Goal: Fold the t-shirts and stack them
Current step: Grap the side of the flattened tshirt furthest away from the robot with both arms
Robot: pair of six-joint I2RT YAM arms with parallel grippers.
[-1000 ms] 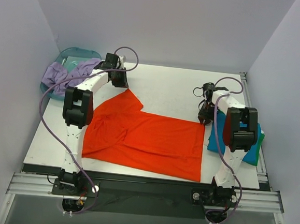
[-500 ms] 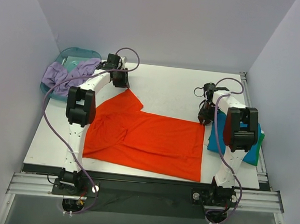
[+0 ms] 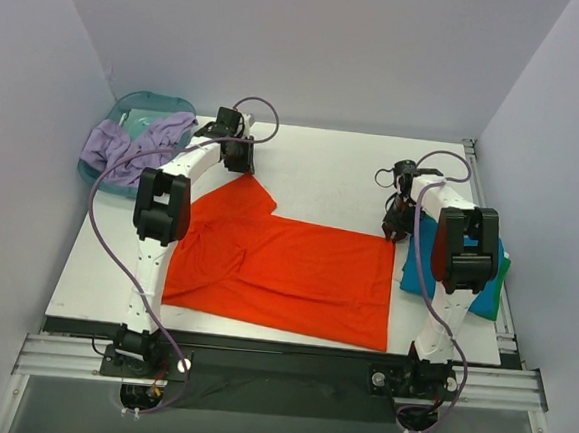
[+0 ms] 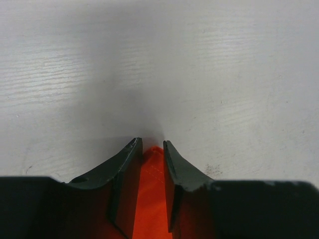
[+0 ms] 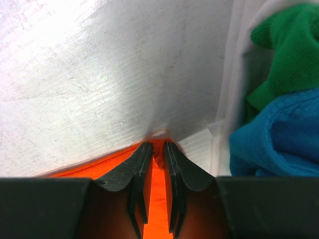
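Orange shirt point(image 3: 285, 271) flat on the table point(image 3: 323, 169), arms at its far corners.
The right gripper point(image 5: 158, 147) is still partly open around the right corner; the left gripper point(image 4: 152, 149) straddles the left tip, grip unclear. Lifting both evenly would keep the fold square. The blue shirt point(image 5: 269, 134) and green shirt point(image 5: 284, 45) lie just right; a basin point(image 3: 153, 105) with purple cloth point(image 3: 124, 148) sits far left.

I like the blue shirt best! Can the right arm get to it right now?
Probably not yet: the right end effector is about to pinch a corner of the orange shirt. The blue shirt lies right beside it with nothing between, so after that, likely yes.
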